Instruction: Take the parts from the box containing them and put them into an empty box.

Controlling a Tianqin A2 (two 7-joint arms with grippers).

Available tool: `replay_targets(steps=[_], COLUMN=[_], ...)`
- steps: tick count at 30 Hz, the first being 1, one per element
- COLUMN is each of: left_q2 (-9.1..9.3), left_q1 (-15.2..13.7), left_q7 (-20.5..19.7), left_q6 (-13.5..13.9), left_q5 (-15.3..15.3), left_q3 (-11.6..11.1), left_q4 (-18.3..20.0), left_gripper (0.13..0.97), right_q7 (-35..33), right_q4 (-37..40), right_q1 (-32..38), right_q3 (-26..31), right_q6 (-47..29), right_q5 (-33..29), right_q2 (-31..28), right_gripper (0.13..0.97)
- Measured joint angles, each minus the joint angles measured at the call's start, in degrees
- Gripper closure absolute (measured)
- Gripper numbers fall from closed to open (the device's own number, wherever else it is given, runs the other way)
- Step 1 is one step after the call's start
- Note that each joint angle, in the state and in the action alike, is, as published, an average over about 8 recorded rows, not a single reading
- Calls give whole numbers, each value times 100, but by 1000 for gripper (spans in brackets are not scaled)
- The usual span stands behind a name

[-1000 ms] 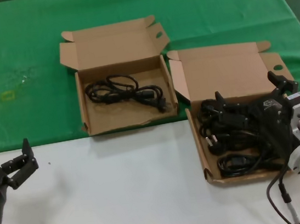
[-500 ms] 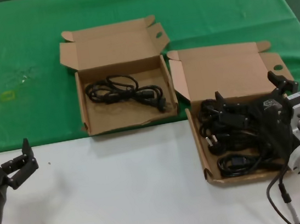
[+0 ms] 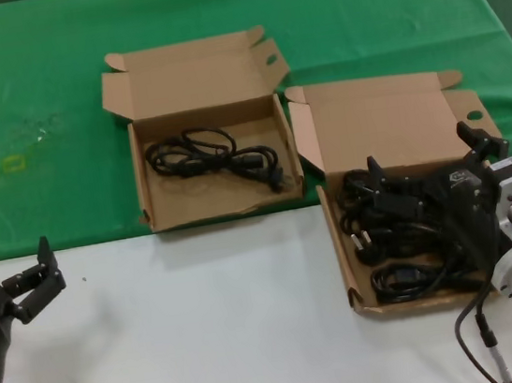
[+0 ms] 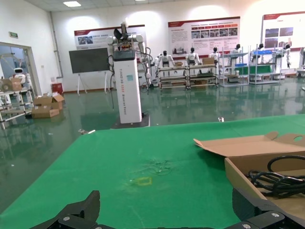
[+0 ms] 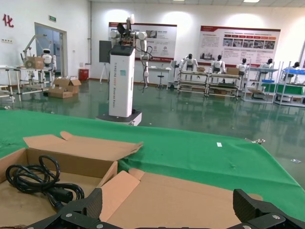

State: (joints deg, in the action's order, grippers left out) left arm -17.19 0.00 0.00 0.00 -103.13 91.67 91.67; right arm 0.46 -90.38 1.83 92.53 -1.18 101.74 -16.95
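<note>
Head view first: two open cardboard boxes. The far-left one (image 3: 211, 174) sits on the green cloth (image 3: 35, 88) with a single black cable (image 3: 214, 157) coiled in it, so it's the "empty" box, just not quite empty. The near-right box (image 3: 401, 219) is packed with a tangle of black cables (image 3: 384, 231). The right gripper (image 3: 428, 169) hangs low over that pile with its claw spread wide, nothing in it. The left gripper (image 3: 27, 278) is parked over the white table (image 3: 208, 330) at the near left, claw also wide, well apart from both boxes.

Left wrist view: just the finger tips (image 4: 78, 212), with the far-left box (image 4: 248, 157) and its cable off to one side.

Right wrist view: fingers (image 5: 81, 210) wide, box lids beyond; the pile itself is hidden.

My worry: those cables are all intertwined, so a grab could drag up several at once, or tug the light box along.
</note>
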Motion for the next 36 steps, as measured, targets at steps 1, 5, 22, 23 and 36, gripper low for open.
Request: replay_targets(steps=[1, 5, 22, 23, 36], left_q2=[0, 0, 0, 0, 0], left_q1=[0, 0, 0, 0, 0], left_q7=[0, 0, 0, 0, 0], left_q6=[0, 0, 0, 0, 0], left_q5=[0, 0, 0, 0, 0], left_q3=[0, 0, 0, 0, 0], left_q4=[0, 0, 0, 0, 0], left_gripper=[132, 132, 132, 132, 132], right_q7=[0, 0, 0, 0, 0], right_q4=[0, 0, 0, 0, 0], right_q1=[0, 0, 0, 0, 0], right_q3=[0, 0, 0, 0, 0], right_q6=[0, 0, 0, 0, 0], right_q5=[0, 0, 0, 0, 0], right_q2=[0, 0, 0, 0, 0], right_gripper=[129, 129, 129, 129, 129])
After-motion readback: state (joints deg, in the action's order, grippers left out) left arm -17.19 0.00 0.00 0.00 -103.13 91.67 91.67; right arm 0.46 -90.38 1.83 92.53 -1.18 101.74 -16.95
